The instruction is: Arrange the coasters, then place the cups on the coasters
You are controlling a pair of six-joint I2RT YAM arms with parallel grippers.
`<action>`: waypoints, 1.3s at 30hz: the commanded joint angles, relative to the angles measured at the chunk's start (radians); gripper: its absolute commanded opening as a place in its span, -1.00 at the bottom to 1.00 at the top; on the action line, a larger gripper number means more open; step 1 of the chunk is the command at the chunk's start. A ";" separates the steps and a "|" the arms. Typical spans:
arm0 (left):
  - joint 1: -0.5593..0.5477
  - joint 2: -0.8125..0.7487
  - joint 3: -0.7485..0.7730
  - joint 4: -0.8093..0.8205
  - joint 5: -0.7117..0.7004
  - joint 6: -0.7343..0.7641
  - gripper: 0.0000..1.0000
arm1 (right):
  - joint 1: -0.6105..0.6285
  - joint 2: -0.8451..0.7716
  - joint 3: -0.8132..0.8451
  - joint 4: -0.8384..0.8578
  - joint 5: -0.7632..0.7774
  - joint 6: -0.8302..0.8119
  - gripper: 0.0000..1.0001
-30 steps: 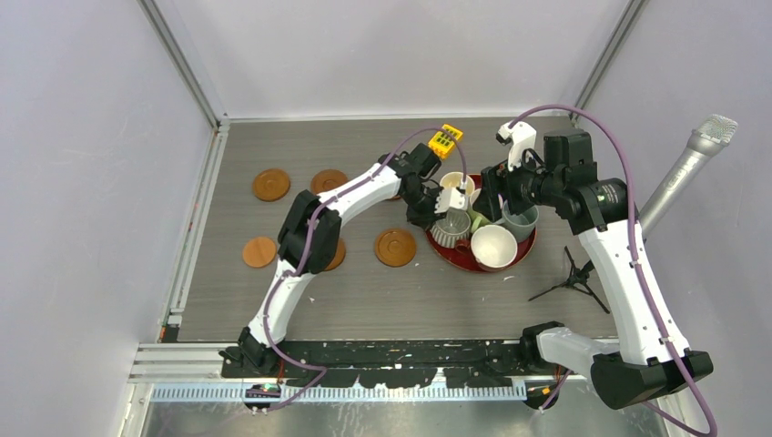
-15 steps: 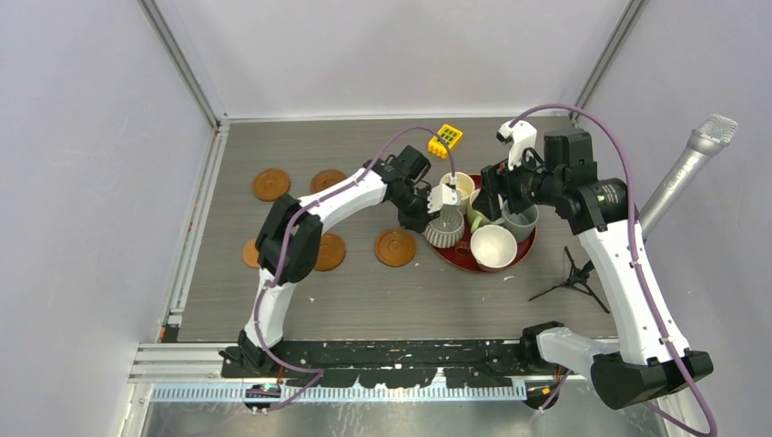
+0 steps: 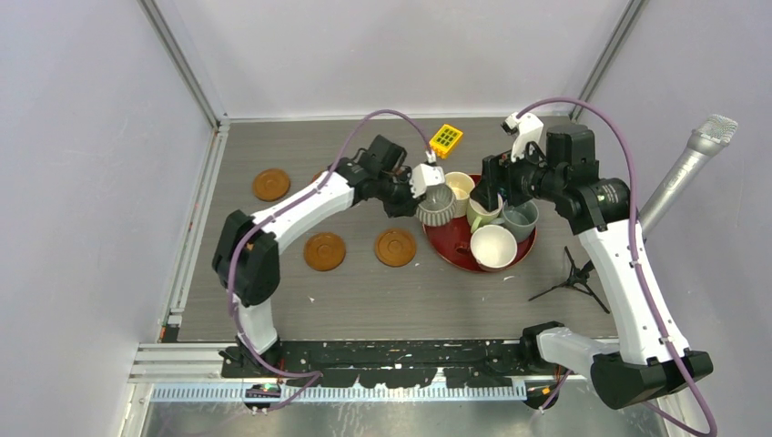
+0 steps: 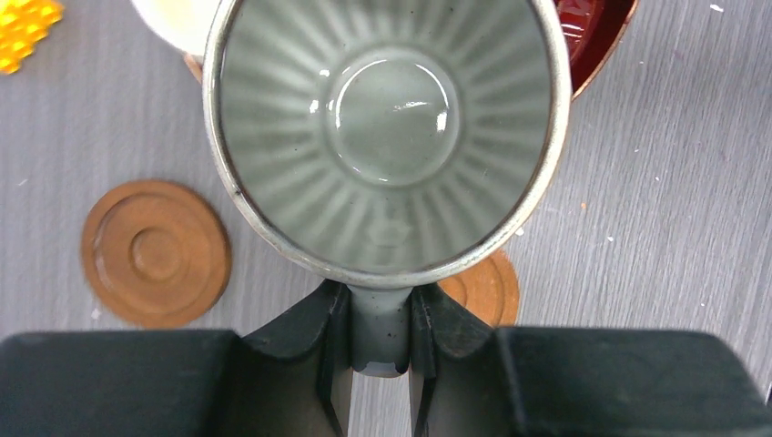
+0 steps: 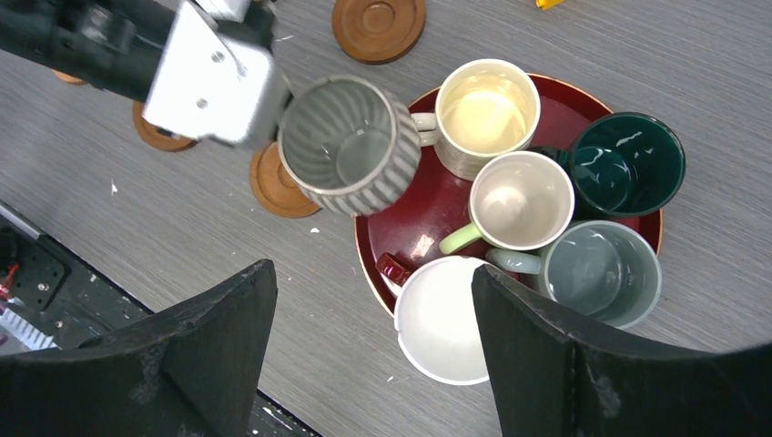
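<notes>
My left gripper [image 3: 421,193] [image 4: 380,330] is shut on the handle of the grey-white ribbed cup [image 3: 437,207] [image 4: 387,127]. It holds that cup in the air over the left rim of the red tray [image 3: 452,254] [image 5: 435,208]. Still on the tray are the cream cup [image 5: 487,107], the green-handled cup [image 5: 521,200], the dark teal cup [image 5: 628,162], the grey cup [image 5: 601,271] and the white-inside cup [image 5: 446,319]. My right gripper [image 3: 492,188] [image 5: 370,273] hangs open above them, holding nothing. Six coasters [image 3: 270,184] [image 3: 324,251] [image 3: 395,247] lie on the table to the left.
A yellow block [image 3: 445,138] lies behind the tray. A microphone [image 3: 687,173] and a small black tripod [image 3: 573,278] stand at the right edge. My left arm's elbow [image 3: 246,259] hangs over the left part of the table.
My left gripper has lifted the ribbed cup off the tray and drawn it back and left. Its elbow swung left. The right arm has hardly moved.
</notes>
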 commanded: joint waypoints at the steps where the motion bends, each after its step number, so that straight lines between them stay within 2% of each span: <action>1: 0.084 -0.154 0.011 0.027 0.004 -0.075 -1.00 | 0.000 0.015 0.003 0.054 -0.038 0.038 0.66; 12: 0.370 -0.298 -0.038 -0.077 -0.046 -0.149 -1.00 | 0.002 0.128 -0.001 0.083 -0.142 0.025 0.68; 22: 0.699 -0.317 -0.069 -0.145 0.000 -0.136 -1.00 | 0.029 0.278 0.040 0.096 -0.180 -0.012 0.68; 30: 0.922 -0.232 -0.056 -0.123 0.058 -0.034 -1.00 | 0.047 0.377 0.148 0.030 -0.169 -0.073 0.68; 39: 1.011 -0.091 -0.028 -0.045 0.071 0.093 -1.00 | 0.049 0.434 0.266 -0.081 -0.135 -0.114 0.68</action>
